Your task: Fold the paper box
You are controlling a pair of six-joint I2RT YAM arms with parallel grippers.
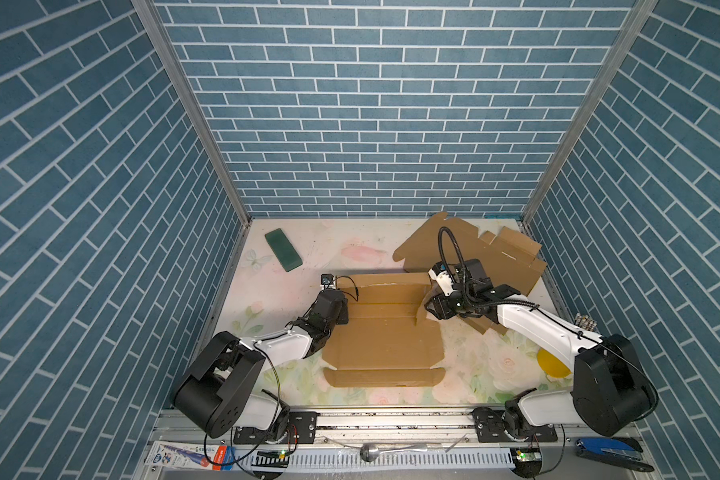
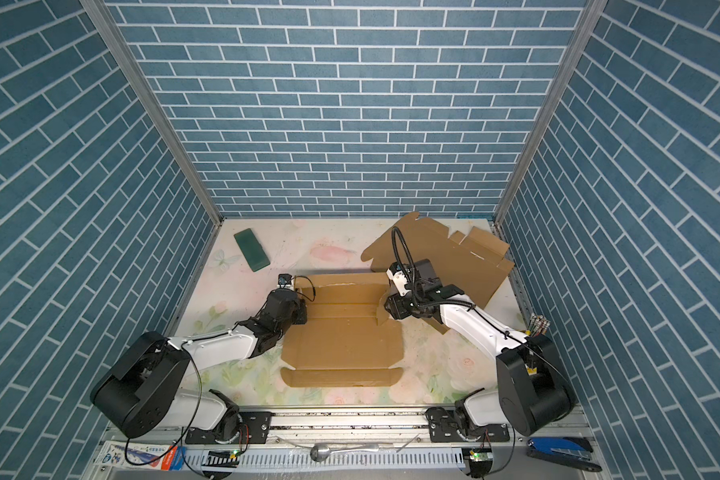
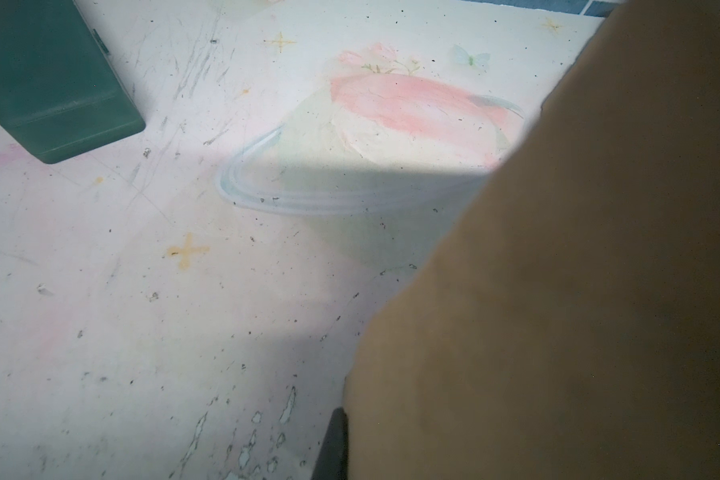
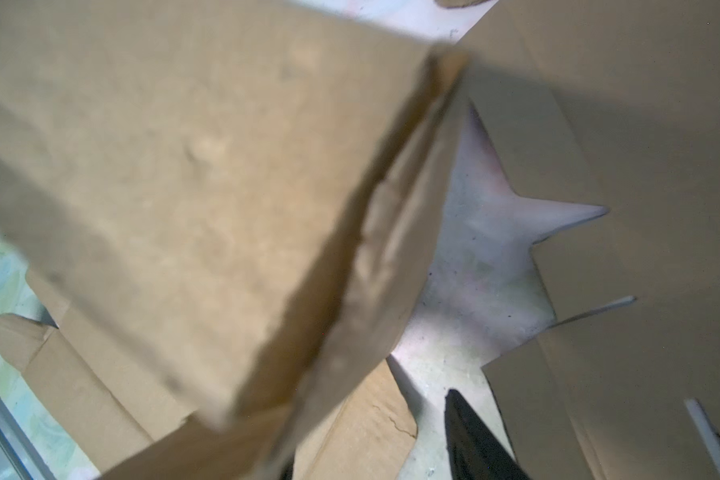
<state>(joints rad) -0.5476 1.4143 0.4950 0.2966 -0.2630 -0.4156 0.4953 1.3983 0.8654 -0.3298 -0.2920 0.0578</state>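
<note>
The paper box lies at the middle of the table; left gripper clamped shut on its raised left flap; right gripper part open beside the raised right flap, its visible finger clear of it

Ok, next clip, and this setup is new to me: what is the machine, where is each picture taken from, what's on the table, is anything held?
These are two robot arms mounted at the near edge of the table. Two pictures look down from overhead and are nearly alike; the other two come from a camera on each arm's wrist, so they are close and blurry. In the middle lies the paper box, a flat cardboard sheet partly folded at its far end. A second cardboard sheet lies at the back right, a green case at the back left. The left end effector is shut on the box's left flap. The right end effector is open beside the raised right flap; its visible finger stands clear of the cardboard.
</note>
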